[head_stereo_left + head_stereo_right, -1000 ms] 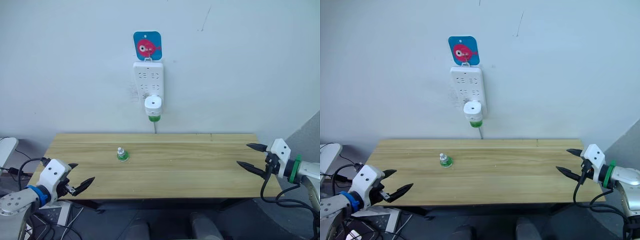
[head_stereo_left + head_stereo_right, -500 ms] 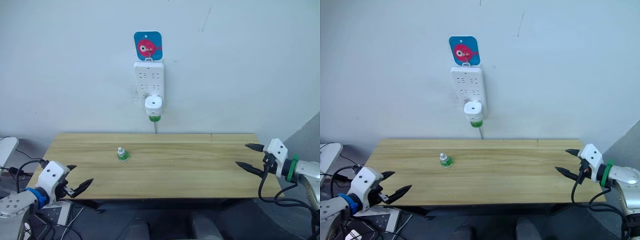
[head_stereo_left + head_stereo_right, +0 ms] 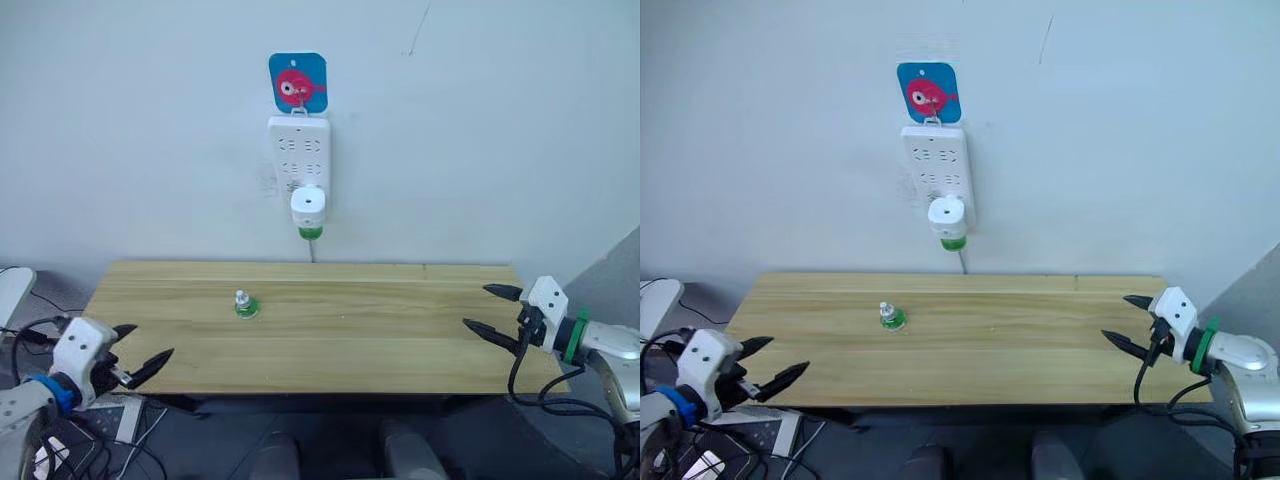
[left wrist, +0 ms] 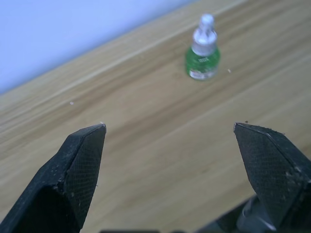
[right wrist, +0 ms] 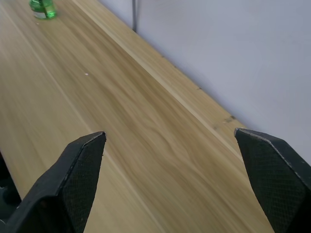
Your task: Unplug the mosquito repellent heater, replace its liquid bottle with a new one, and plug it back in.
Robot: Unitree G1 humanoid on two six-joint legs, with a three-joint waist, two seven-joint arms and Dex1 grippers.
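Note:
The mosquito repellent heater [image 3: 307, 205], white and rounded, is plugged into the bottom of a white power strip [image 3: 298, 152] on the wall, with a green liquid bottle [image 3: 310, 233] hanging under it. A second small green bottle [image 3: 242, 305] with a white cap stands on the wooden table [image 3: 380, 320], left of centre, also seen as the bottle [image 4: 203, 49] in the left wrist view. My left gripper [image 3: 142, 357] is open at the table's front left corner. My right gripper [image 3: 490, 312] is open over the table's right end. Both hold nothing.
A blue card with a pink fish [image 3: 298, 82] hangs above the power strip. A grey cord [image 3: 311, 255] drops from the strip behind the table. Cables and a white object [image 3: 12, 290] lie on the floor at the left.
The camera has tilted a little. My left gripper has drawn back to the left. My right gripper has edged slightly inward over the table end.

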